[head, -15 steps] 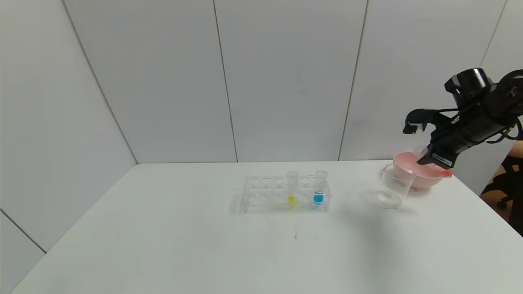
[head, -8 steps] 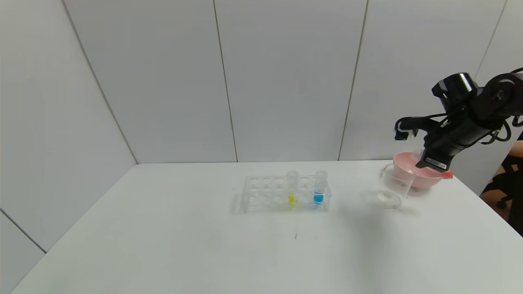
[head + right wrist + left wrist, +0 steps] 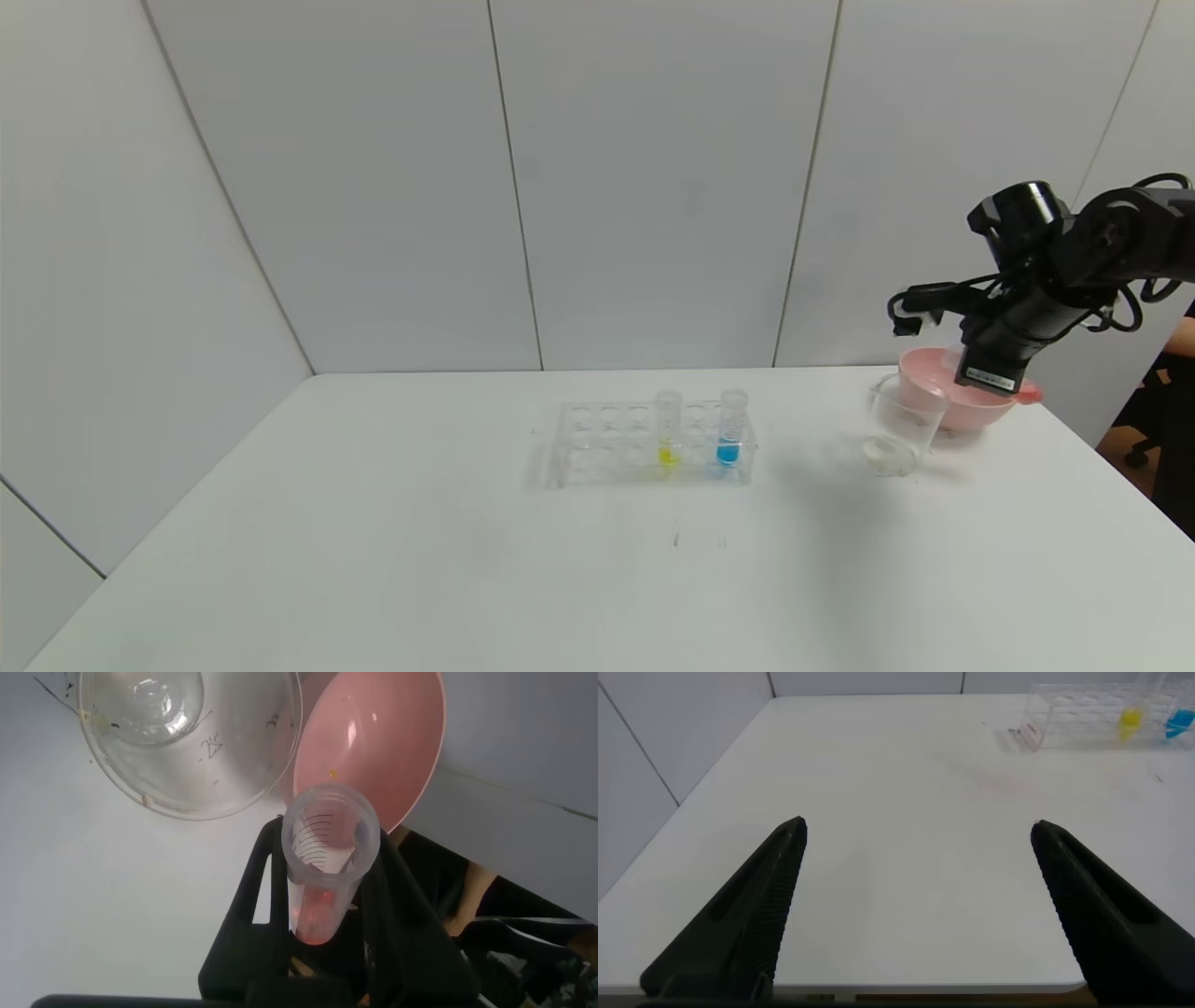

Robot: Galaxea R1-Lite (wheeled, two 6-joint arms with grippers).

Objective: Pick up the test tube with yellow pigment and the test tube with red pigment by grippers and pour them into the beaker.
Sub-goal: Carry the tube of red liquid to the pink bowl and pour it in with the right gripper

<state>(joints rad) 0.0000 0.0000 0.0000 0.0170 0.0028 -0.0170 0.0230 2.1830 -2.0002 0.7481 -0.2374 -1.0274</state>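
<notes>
Your right gripper (image 3: pixel 322 910) clamps the red tube (image 3: pixel 325 868), clear with red liquid at its bottom, tilted mouth-first toward the beaker (image 3: pixel 898 426) beside the pink bowl (image 3: pixel 934 373); your left gripper (image 3: pixel 915 905) hangs open.

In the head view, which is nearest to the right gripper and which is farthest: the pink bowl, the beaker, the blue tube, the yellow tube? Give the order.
From the right gripper:
1. Pink bowl, directly under it.
2. Beaker, beside the bowl, toward the rack.
3. Blue tube, at the rack's near end.
4. Yellow tube, farther along the rack.
</notes>
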